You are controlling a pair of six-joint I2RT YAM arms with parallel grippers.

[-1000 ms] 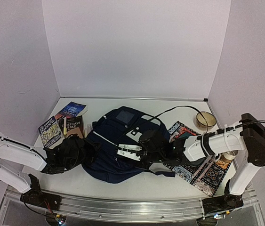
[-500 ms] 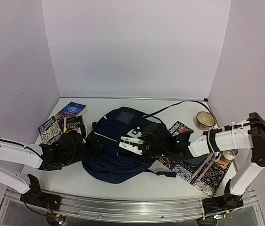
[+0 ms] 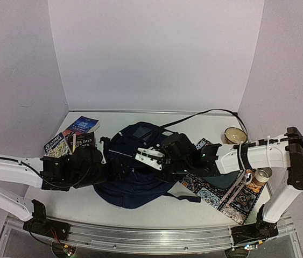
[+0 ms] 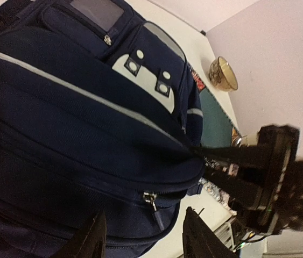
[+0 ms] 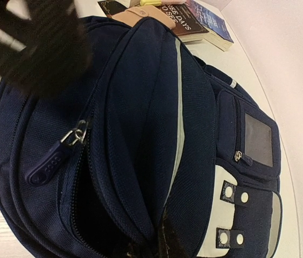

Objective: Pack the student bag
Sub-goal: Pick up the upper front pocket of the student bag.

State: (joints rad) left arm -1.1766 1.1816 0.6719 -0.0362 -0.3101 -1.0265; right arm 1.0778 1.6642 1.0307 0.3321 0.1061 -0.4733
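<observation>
The large navy fabric backpack (image 3: 129, 191) lies mid-desk (image 3: 151, 215) between both arms. Our right pincer (image 5: 159, 244) pinches its flap (image 5: 162, 134). The left pincer (image 4: 143, 239) hangs wide open and empty (silver zip pull (image 4: 150, 201) just ahead). We should lift the flap gently and brace the bag so the mouth widens.
</observation>
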